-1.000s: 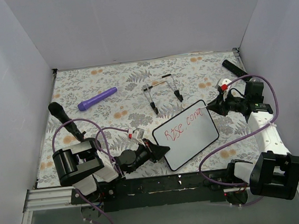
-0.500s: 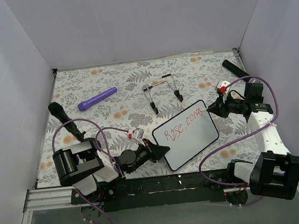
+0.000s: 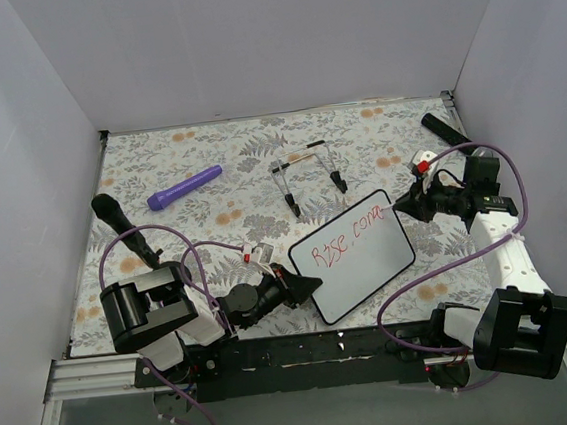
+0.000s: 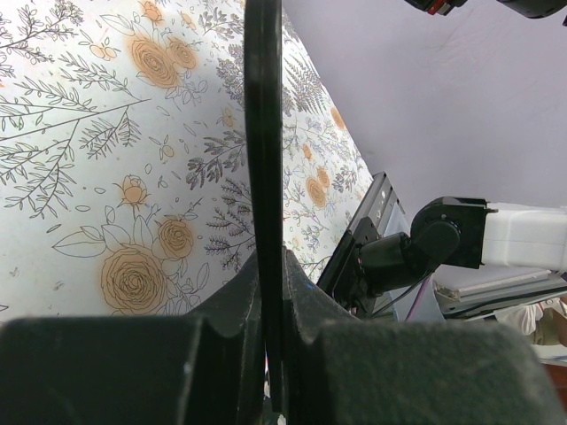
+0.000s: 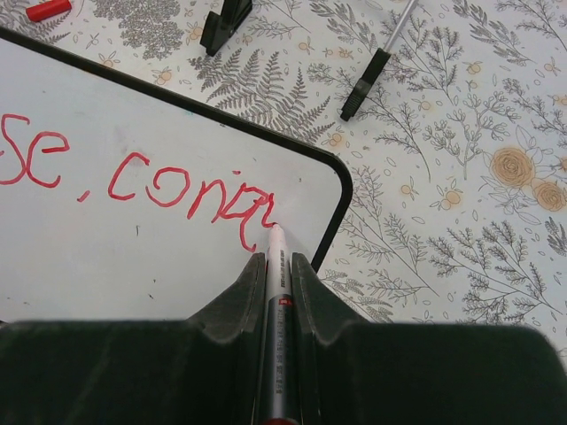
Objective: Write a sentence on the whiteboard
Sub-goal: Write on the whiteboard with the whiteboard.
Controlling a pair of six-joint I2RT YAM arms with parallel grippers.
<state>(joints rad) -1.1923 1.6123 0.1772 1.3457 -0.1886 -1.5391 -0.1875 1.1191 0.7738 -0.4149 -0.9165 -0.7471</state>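
The whiteboard [image 3: 353,256] lies tilted on the floral table, white with a black rim. My left gripper [image 3: 314,284] is shut on its near left edge; in the left wrist view the rim [image 4: 263,133] runs edge-on between the jaws. The sentence [image 3: 351,238] in red reads "Rise. conqu" in one slanted line; the right wrist view shows "se. conqu" [image 5: 142,181]. My right gripper [image 3: 403,201] is shut on a slim marker pen [image 5: 277,310], its tip touching the whiteboard [image 5: 177,257] at the end of the last letter, near the board's far right corner.
A silver wire stand [image 3: 308,175] lies behind the board. A purple pen [image 3: 184,188] lies at the back left, a black handle [image 3: 124,228] at the left, a black bar [image 3: 443,127] at the back right. A red tab on my left wrist is beside the board.
The marker tip has shifted slightly right, adding strokes at the end of "conqu". The left gripper and the whiteboard have not moved.
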